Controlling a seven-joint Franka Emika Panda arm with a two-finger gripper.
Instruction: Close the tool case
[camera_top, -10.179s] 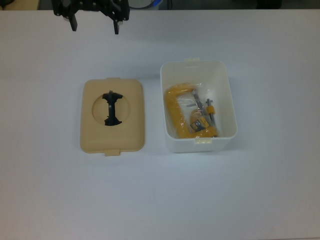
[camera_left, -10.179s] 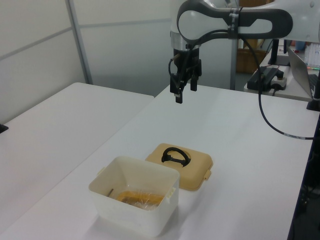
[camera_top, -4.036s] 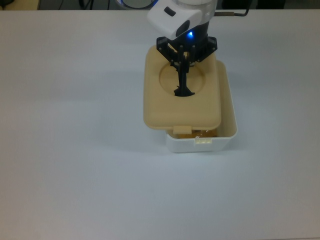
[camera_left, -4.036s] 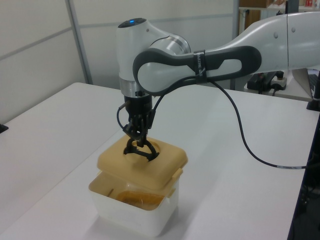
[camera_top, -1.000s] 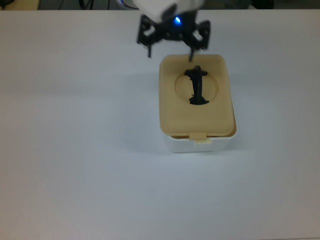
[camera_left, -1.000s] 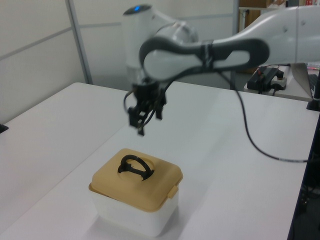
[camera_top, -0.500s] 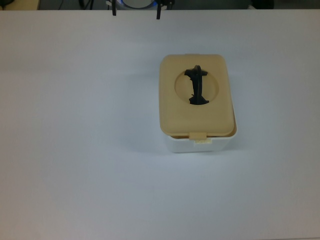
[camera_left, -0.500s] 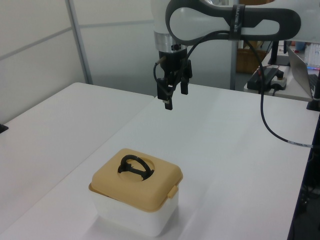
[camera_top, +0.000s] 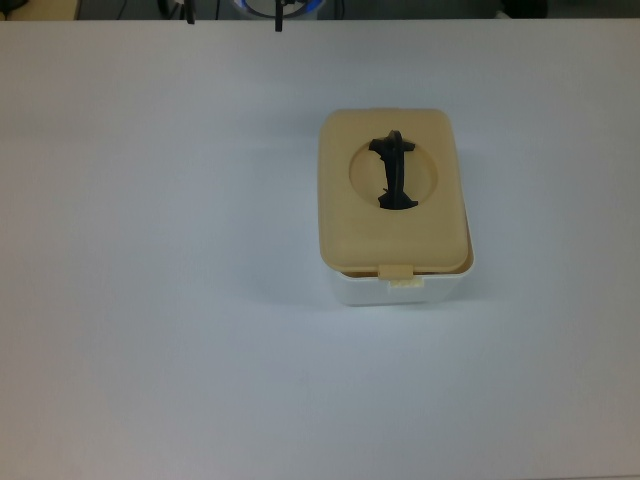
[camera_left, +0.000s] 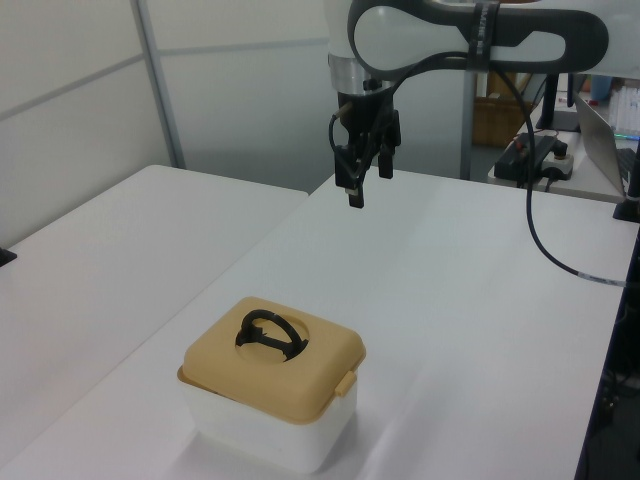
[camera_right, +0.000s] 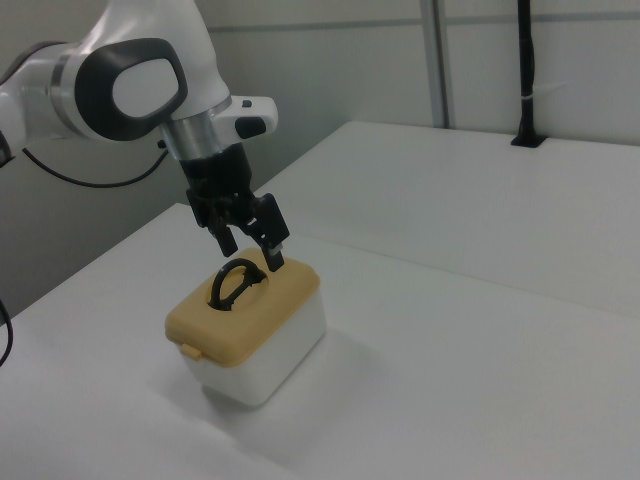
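Beige plastic lid (camera_left: 272, 352) with black handle (camera_left: 264, 331) seated on the white rectangular tub (camera_left: 262, 431), below the raised, spread, empty claw (camera_left: 358, 179); pressing the lid's corners would confirm latching.

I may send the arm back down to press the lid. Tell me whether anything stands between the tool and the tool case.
Nothing visible does. The tool hangs open, clear of the tool case, over bare table. The lid already sits on the tub.
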